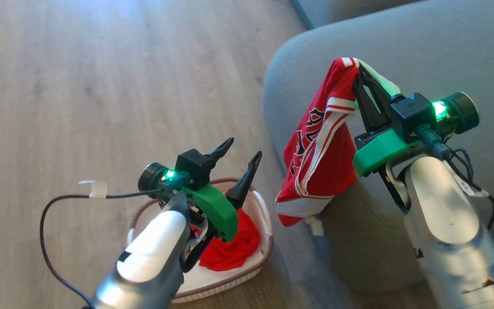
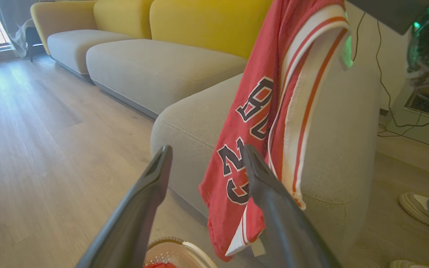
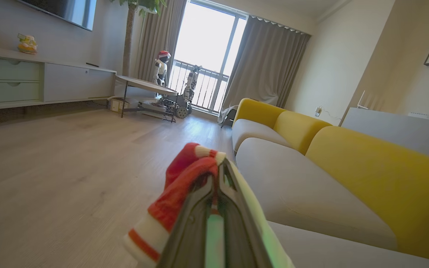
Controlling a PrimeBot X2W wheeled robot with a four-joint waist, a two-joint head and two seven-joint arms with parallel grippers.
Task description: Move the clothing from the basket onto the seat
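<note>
right jaws: pinching red shirt (image 1: 315,154) by the sofa seat (image 1: 423,51) | left jaws: wide, over basket (image 1: 268,242) with red cloth (image 1: 234,249)

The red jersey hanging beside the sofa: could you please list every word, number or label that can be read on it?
Perhaps "N" and "C": dark letters edged in white on the red jersey, slanting in the left wrist view.
Dark lettering above these letters: creased and partly folded under, so not readable for certain; blurred in the head view.
White tag at the hem: too small to read.
I can read nothing else on it.
</note>
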